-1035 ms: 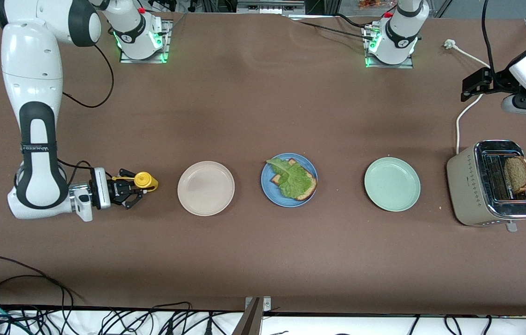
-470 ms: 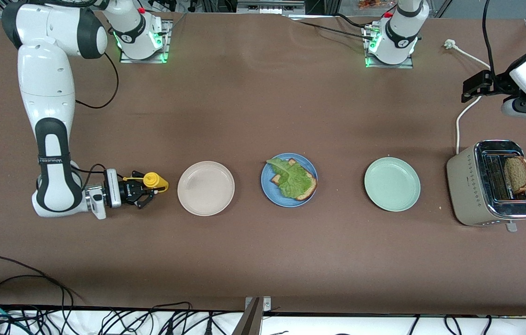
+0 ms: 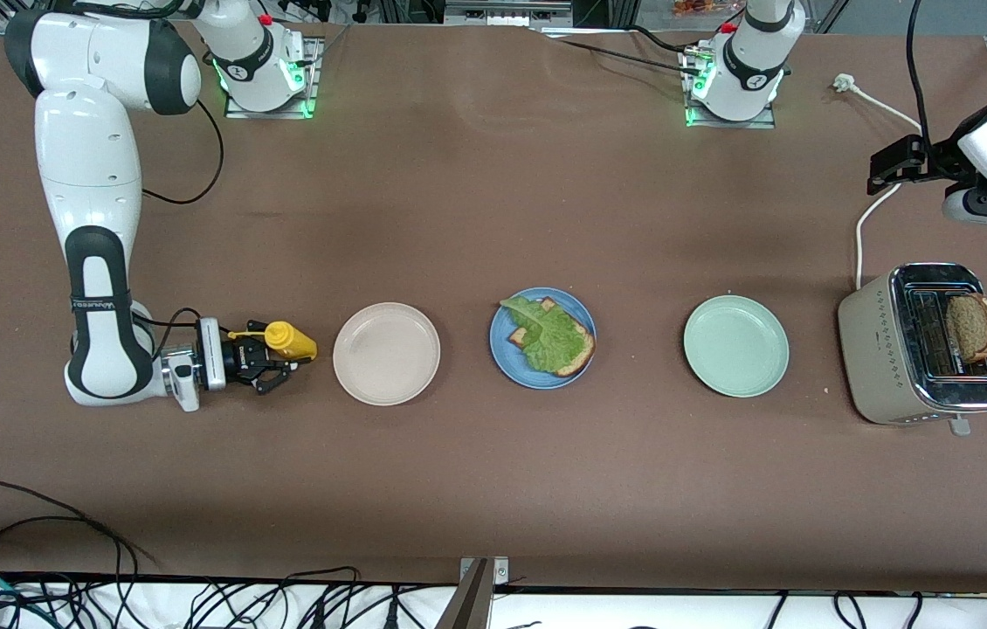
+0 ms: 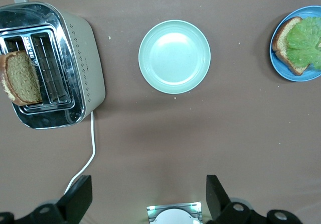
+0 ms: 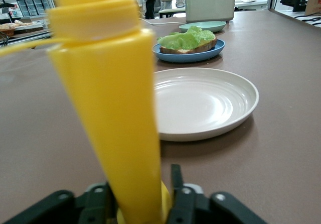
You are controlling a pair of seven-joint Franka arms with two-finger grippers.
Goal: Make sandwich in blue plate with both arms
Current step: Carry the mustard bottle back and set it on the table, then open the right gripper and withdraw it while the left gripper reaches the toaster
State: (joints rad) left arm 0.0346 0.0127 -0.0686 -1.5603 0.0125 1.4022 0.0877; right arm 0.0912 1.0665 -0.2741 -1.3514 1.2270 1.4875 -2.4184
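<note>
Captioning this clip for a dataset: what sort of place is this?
Probably a robotics lab set up as a mock kitchen: two bench-mounted arms at a brown table, a toaster, and loose cables along its edge.

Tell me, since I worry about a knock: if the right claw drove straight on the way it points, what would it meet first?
Probably the yellow bottle between the right claw's fingers, then the beige plate on the table.
</note>
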